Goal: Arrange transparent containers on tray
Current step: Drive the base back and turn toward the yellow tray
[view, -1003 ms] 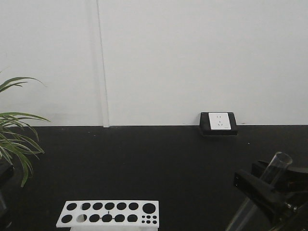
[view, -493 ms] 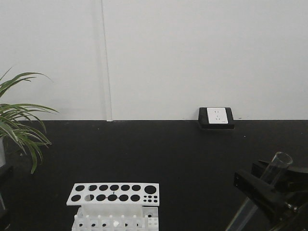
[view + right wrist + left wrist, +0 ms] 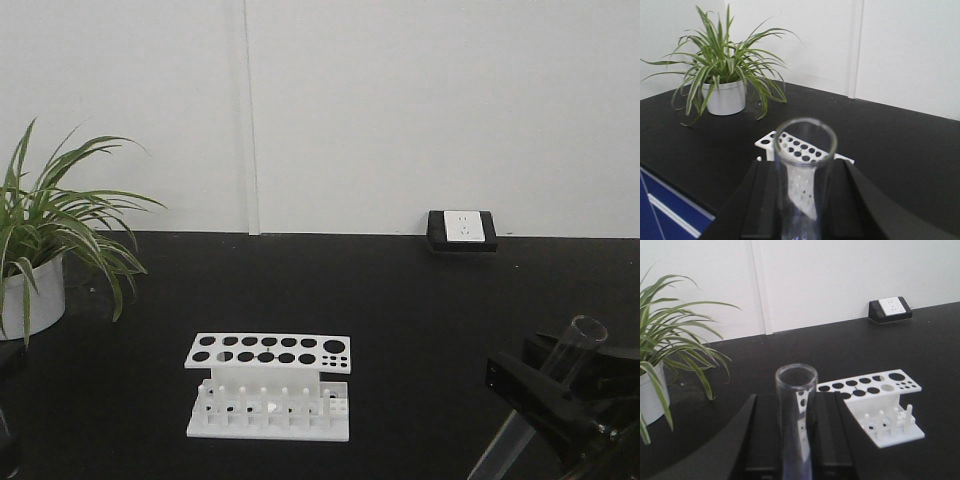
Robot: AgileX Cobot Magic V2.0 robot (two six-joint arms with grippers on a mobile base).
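across the last second the front view has swung: the white rack (image 3: 268, 385) has climbed from the bottom edge to mid-table, and the potted plant (image 3: 55, 235) has come further into sight. the right gripper (image 3: 802, 215) keeps its place in frame, so the whole robot seems to be turning or backing off with its load. the left gripper (image 3: 795, 450) is closed snugly on the left tube (image 3: 796, 400), and the right one clamps the right tube (image 3: 804, 155), both mouth-up. the tray is in no view, so delivery likely still lies ahead.
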